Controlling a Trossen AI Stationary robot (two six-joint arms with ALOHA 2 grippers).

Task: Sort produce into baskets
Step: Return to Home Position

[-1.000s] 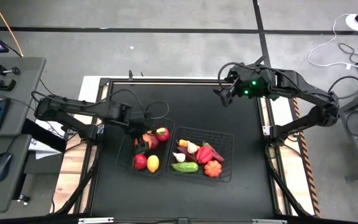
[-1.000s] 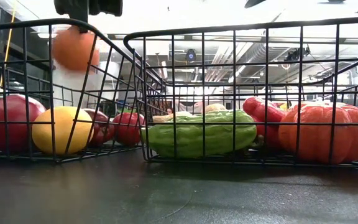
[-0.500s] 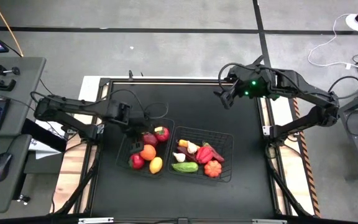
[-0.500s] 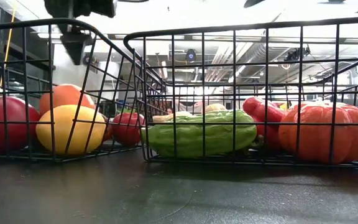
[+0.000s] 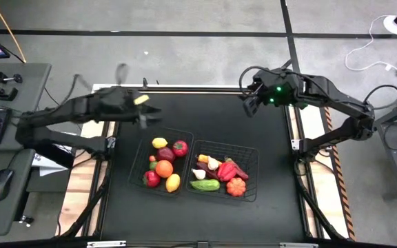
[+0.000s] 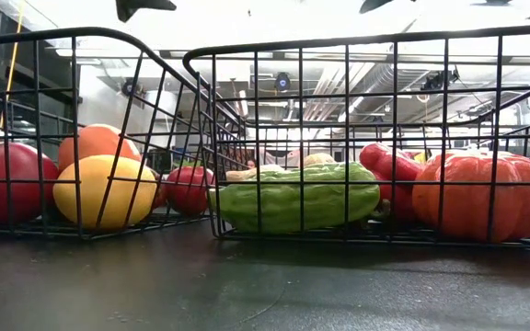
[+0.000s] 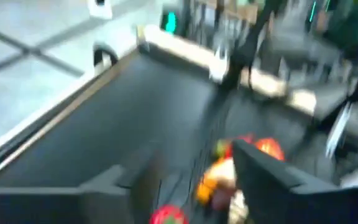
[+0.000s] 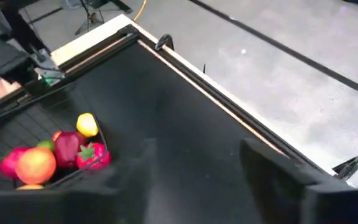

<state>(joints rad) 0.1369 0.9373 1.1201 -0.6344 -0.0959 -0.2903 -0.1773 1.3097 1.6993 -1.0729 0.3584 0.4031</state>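
Left pincer (image 5: 150, 113), hard to make out, and right pincer (image 5: 248, 103) both hang spread apart, empty.

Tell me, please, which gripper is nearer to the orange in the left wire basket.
Left. The left gripper hangs above the table just beyond the orange's basket; the right gripper is farther off, near the table's far right edge, beyond the other basket.

text: none legible | labels/brands: none | numbers/signs: none | checked: black wire-mesh baskets (image 5: 205, 169), produce, both dark arms, black surface (image 5: 198, 114)
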